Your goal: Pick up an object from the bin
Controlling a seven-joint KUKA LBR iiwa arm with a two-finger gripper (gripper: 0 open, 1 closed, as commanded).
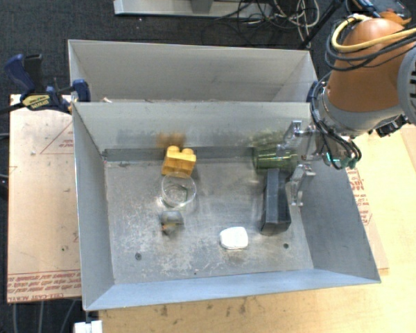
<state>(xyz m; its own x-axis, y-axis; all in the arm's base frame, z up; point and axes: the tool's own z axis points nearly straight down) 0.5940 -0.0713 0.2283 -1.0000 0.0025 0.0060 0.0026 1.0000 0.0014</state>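
Camera view, from above; clock directions are read on the floor of the grey metal bin, with 12 o'clock at the far wall.

The arm, with its orange cover, enters over the rim at 2 o'clock. The gripper hangs low at the bin's 3 o'clock side, close to the right wall. Its two metal fingers stand wide apart, one toward 12 o'clock and one toward 6 o'clock.

A green rounded thing lies on its side at 2 o'clock, near the far wall. Its right end reaches into the gap between the fingers. Whether either finger touches it cannot be told, and no grasp is shown.

A dark grey long block lies at 3 o'clock, just on the 6 o'clock side of the green thing. Its length runs from 12 to 6, and the nearer finger is just beside its right edge.

The other things lie well apart from the gripper:
- a white oval piece at 5 o'clock
- a yellow block at 11 o'clock, against the far wall
- a clear round cup just below the yellow block, at 10 o'clock
- a small brownish thing at 8 o'clock, too small to tell its kind
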